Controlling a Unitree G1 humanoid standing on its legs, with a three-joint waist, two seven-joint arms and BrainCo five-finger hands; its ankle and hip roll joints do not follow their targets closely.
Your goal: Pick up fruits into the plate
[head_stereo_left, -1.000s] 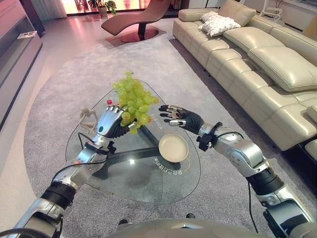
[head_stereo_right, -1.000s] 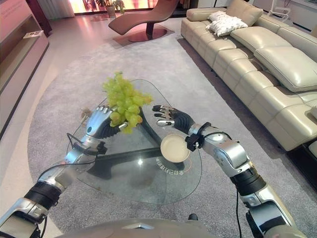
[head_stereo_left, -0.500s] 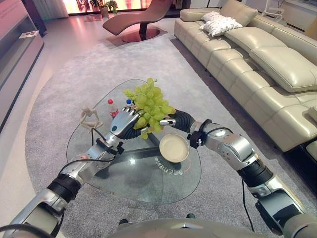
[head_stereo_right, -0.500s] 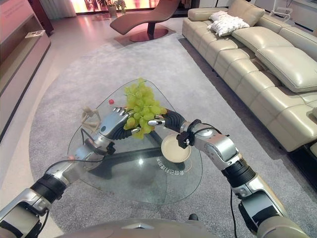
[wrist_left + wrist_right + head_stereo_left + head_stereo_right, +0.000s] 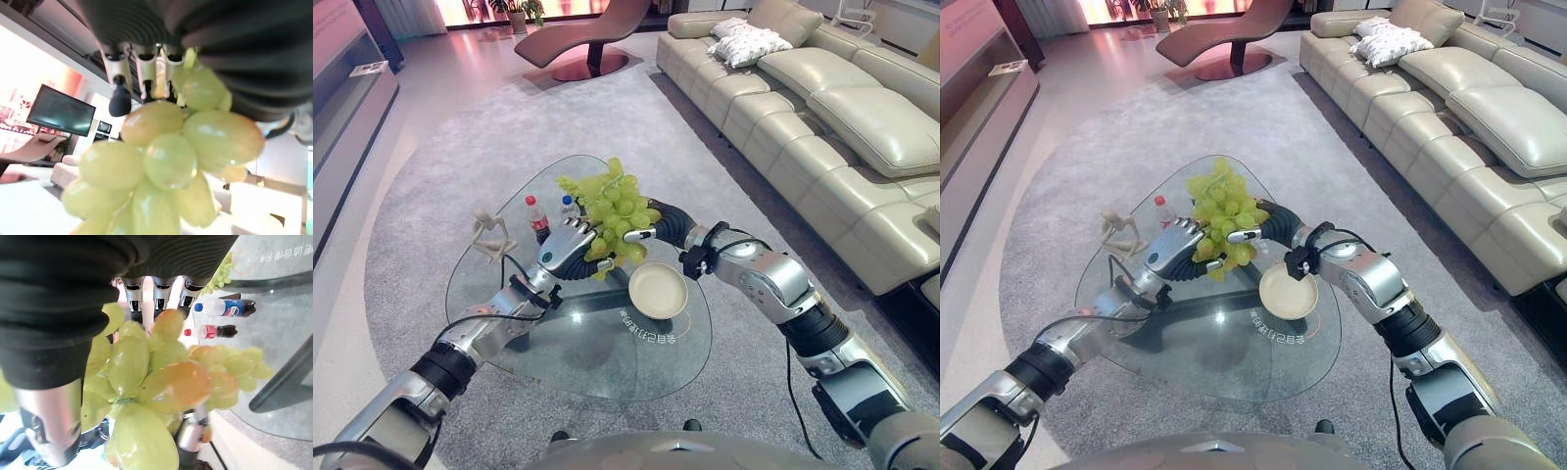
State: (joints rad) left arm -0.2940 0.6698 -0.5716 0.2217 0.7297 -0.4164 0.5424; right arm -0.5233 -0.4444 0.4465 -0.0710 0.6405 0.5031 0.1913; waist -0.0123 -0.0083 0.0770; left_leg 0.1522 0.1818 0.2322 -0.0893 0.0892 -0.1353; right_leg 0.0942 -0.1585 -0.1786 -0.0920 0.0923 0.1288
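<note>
Grapes (image 5: pixel 615 208) hide part of the right hand (image 5: pixel 644 233) | left hand (image 5: pixel 570 252) fingertips buried in the bunch | bottles (image 5: pixel 537 217) too small to identify | sofa (image 5: pixel 862 117) cut off at frame edge

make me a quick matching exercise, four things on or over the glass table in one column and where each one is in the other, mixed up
Things:
1. grapes
2. plate
3. two small bottles
4. wooden figure

Places:
A. near the table's left edge
B. bare, on the glass under the right forearm
C. held up between the left hand and the right hand
D. standing on the glass behind the left hand

Pairs: 1-C, 2-B, 3-D, 4-A
</note>
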